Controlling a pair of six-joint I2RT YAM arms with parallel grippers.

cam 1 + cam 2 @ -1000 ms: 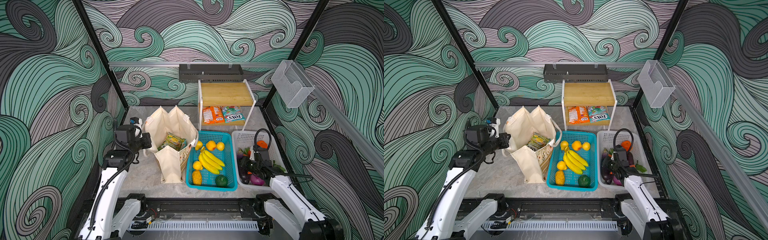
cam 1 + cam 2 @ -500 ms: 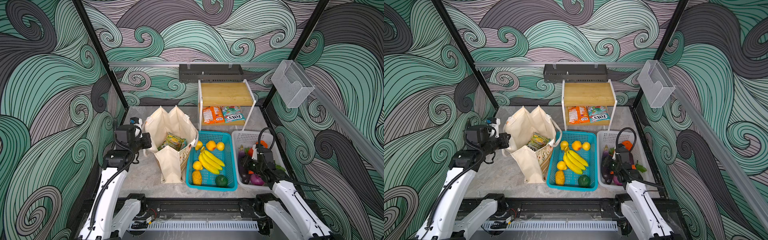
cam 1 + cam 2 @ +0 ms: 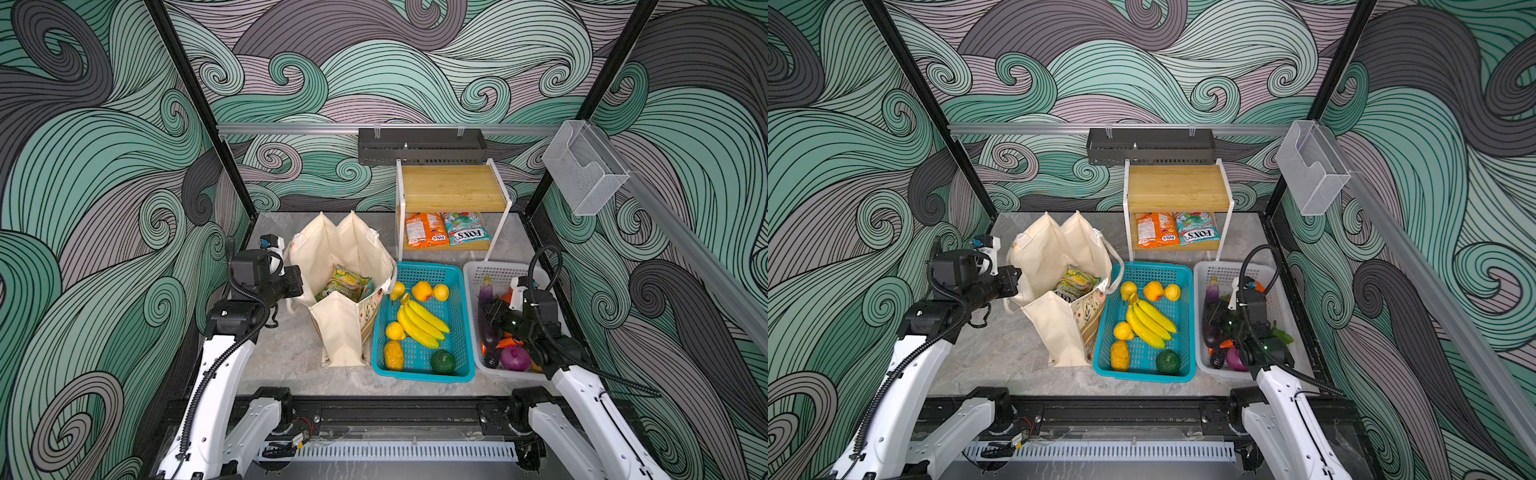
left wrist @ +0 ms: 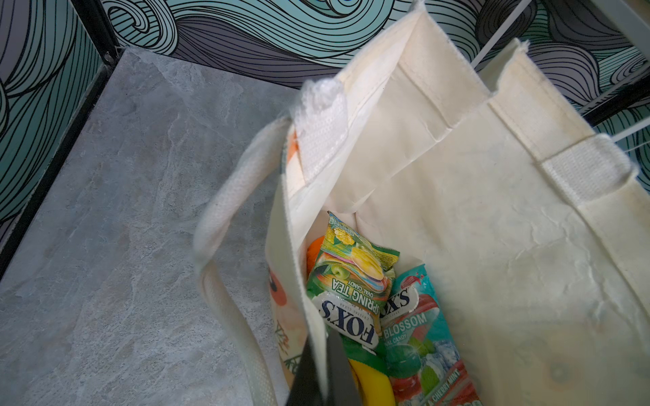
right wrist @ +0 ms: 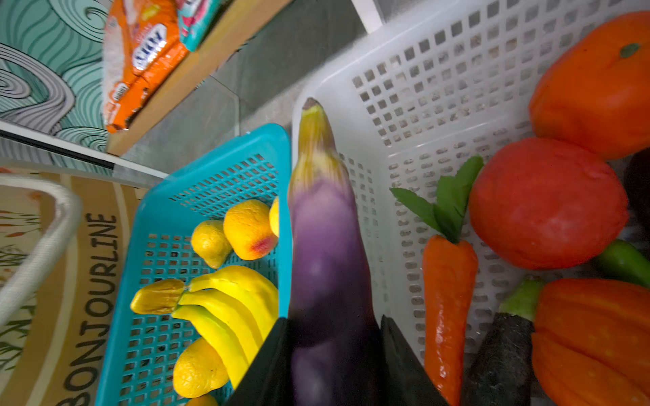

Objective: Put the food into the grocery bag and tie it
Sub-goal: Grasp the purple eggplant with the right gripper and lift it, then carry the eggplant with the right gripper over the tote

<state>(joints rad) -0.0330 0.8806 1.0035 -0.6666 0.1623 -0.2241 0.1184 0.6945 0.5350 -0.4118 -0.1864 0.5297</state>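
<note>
Cloth comes first in both top views: the grocery bag [image 3: 345,257] stands open on the desk [image 3: 282,353], just beside the teal basket [image 3: 422,376]. My left gripper [image 3: 296,286] sits at the bag's rim on the side away from the baskets, I judge to hold the mouth wide so food can drop in. A green packet [image 3: 348,284] already lies inside. My right gripper [image 3: 492,313] hangs over the white basket [image 3: 498,270] at the eggplant [image 3: 485,291]. The bananas [image 3: 419,322] lie in the teal basket and an orange packet [image 3: 424,230] lies on the shelf [image 3: 453,189] behind, so much food is not yet bagged. From the left wrist, the jaws are pressed together on the bag's fabric wall, one inside and one outside. Past them I see a teal packet [image 4: 418,334] beside the green one and something yellow underneath. A strap [image 4: 218,246] droops outside, free for tying later. From the right wrist, the jaws pinch the purple middle of the eggplant. Its stem end points away towards the basket's far wall, with a carrot [image 5: 446,298] lying beside it. Gripping the middle seems sensible to me, since the narrow neck could slip.
</note>
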